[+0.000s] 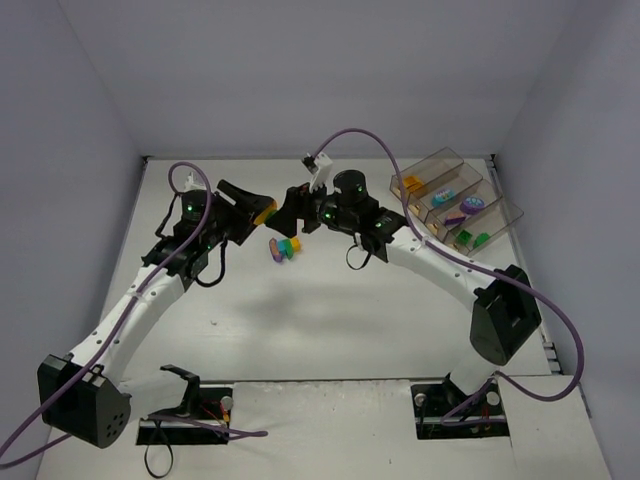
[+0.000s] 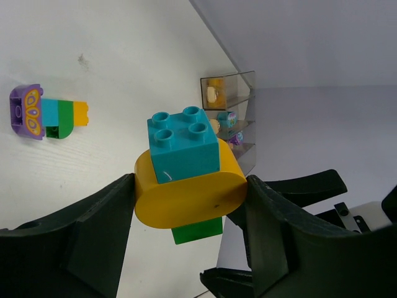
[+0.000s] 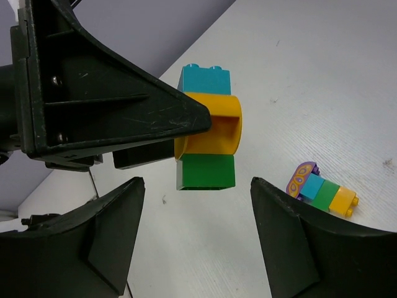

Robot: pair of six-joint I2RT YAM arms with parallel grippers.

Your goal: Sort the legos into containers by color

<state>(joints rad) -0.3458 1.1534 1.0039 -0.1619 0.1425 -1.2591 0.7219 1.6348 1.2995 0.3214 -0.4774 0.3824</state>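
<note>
Right, near mid of the bench [image 1: 330,330] lies a joined row of legos [image 1: 284,247], purple-teal-green-yellow. Just beyond, L gripper [image 1: 252,209] pinches a teal/yellow/green stack [image 2: 183,149] up off the bench. R gripper [image 3: 197,186] faces it, jaws spread either side, not touching. Containers [image 1: 437,160], w/ a few bricks [image 1: 470,203] inside, sit at far-right corner.

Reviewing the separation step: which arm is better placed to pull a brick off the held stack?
Right. The left pincer is shut on the stack of teal, yellow and green plastic bricks, so it is occupied; the right pincer is open, facing the stack closely.
</note>
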